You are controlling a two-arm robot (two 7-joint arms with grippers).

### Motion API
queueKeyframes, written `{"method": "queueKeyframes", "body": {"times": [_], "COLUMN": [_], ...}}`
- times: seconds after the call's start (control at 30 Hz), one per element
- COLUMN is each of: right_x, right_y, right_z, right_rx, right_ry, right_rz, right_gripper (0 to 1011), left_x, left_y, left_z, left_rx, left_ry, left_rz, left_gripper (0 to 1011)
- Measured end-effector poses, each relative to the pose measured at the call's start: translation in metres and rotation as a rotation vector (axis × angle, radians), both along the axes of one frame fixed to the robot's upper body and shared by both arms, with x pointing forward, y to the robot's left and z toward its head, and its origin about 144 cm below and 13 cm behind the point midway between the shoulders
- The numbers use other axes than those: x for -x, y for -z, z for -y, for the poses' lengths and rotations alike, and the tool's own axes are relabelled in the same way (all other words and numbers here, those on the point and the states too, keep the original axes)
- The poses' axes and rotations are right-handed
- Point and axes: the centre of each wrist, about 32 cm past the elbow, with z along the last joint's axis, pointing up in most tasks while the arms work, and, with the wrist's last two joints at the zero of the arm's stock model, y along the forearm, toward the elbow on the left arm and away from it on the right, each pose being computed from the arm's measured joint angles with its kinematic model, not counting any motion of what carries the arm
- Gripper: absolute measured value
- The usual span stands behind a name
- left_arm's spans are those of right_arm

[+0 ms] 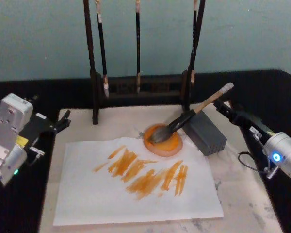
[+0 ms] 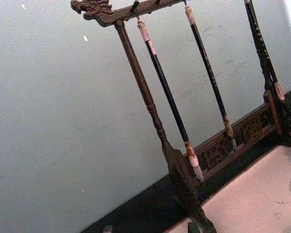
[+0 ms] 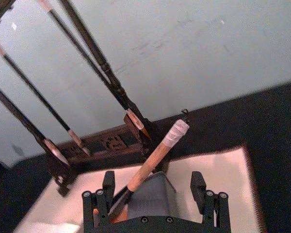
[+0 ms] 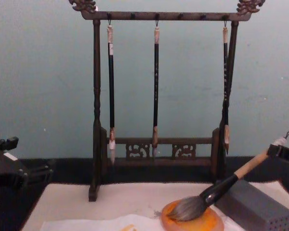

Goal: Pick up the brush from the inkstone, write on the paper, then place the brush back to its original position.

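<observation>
Head view: the bushy grey tuft of the brush (image 1: 184, 119) lies in the round orange inkstone (image 1: 173, 146), its handle propped on a grey block (image 1: 207, 133) beside the streaked white paper (image 1: 136, 199). The right pincer (image 1: 223, 108) sits near its wrapped end. The left pincer (image 1: 58, 124) is parked left; it is open.

Right wrist view: the right pincer (image 3: 153, 175) is spread wide, with the tan wooden handle just ahead of its fingers (image 3: 108, 187).
</observation>
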Motion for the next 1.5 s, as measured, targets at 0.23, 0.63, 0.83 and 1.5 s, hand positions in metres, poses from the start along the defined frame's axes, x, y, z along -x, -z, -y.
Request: {"method": "queueKeyframes", "body": {"times": [0.23, 0.63, 0.83, 1.5], "right_x": [-0.011, -0.026, -0.031, -0.039], "right_y": [0.007, 0.015, 0.02, 0.02], "right_z": [-0.007, -0.017, -0.021, -0.031], "right_rx": [-0.162, -0.361, -0.414, -0.421], "right_ry": [0.012, 0.046, 0.059, 0.057], "right_rz": [-0.063, -0.097, -0.113, -0.14], "right_gripper": [1000, 1000, 1000, 1000], "left_x": [0.0, 0.0, 0.0, 0.0], "left_y": [0.0, 0.0, 0.0, 0.0], "left_z": [0.0, 0.0, 0.0, 0.0], "left_rx": [0.0, 0.0, 0.0, 0.0], "left_ry": [0.0, 0.0, 0.0, 0.0], "left_rz": [0.0, 0.0, 0.0, 0.0], "left_gripper": [1001, 1001, 1001, 1001]}}
